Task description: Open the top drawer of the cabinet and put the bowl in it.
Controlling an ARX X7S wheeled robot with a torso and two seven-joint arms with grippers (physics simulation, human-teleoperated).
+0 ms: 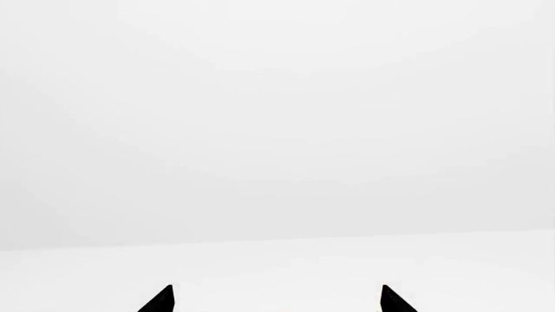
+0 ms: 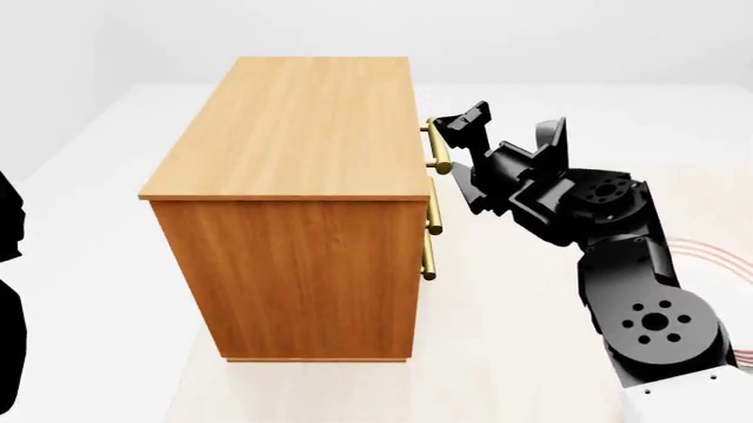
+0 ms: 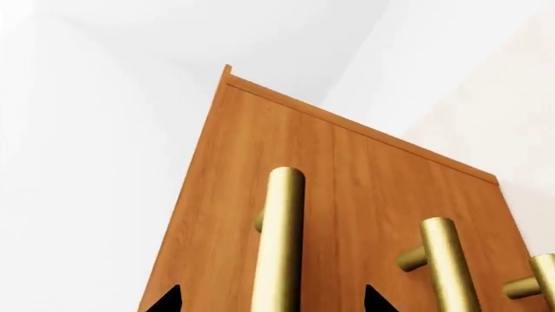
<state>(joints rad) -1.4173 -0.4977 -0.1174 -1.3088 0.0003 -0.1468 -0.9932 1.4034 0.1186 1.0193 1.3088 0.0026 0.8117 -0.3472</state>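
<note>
The cabinet (image 2: pixel 294 185) is an orange-brown wooden chest whose drawer fronts face right in the head view. All its drawers are shut. The top drawer's brass bar handle (image 2: pixel 438 145) lies right at my right gripper (image 2: pixel 454 130). In the right wrist view that handle (image 3: pixel 279 240) runs between the two black fingertips (image 3: pixel 166 300) of my open right gripper (image 3: pixel 270 301), close to the drawer front (image 3: pixel 347 188). My left gripper (image 1: pixel 277 300) is open with only blank white ground ahead of it. The bowl is out of view.
Two lower brass handles (image 2: pixel 431 231) sit below the top one. Red rings of a flat plate (image 2: pixel 710 251) show behind my right arm (image 2: pixel 612 256). A dark part of my left arm (image 2: pixel 10 220) stands at the left edge, apart from the cabinet.
</note>
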